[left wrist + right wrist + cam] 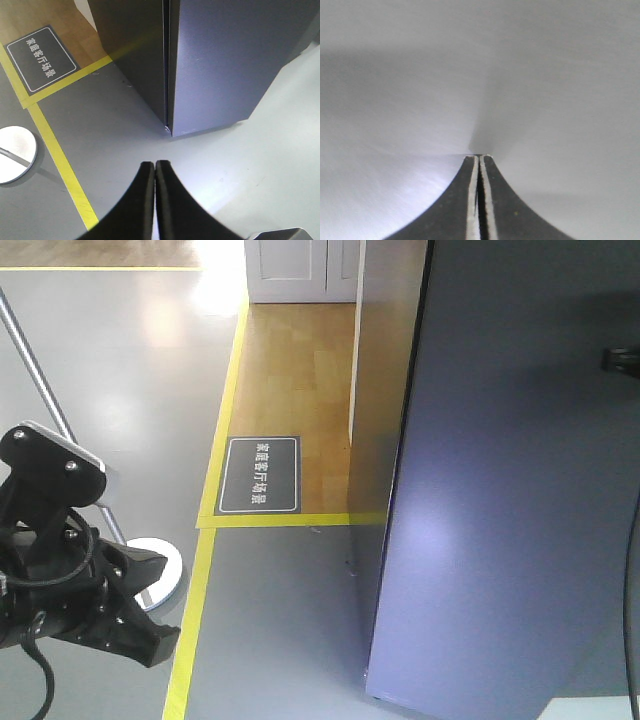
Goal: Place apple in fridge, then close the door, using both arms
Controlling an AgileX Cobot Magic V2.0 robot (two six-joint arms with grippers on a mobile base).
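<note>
A grey floor (110,390) is taking up part of the front view, with glare washing out its far end. Yellow tape lines (222,410) are bordering a patch of wood flooring (295,380). A dark floor sign (259,475) with white characters is lying at the near edge of the wood. A pale grey cabinet (300,270) is standing at the back. A thin metal pole (35,365) is rising from a round base (15,154).
</note>
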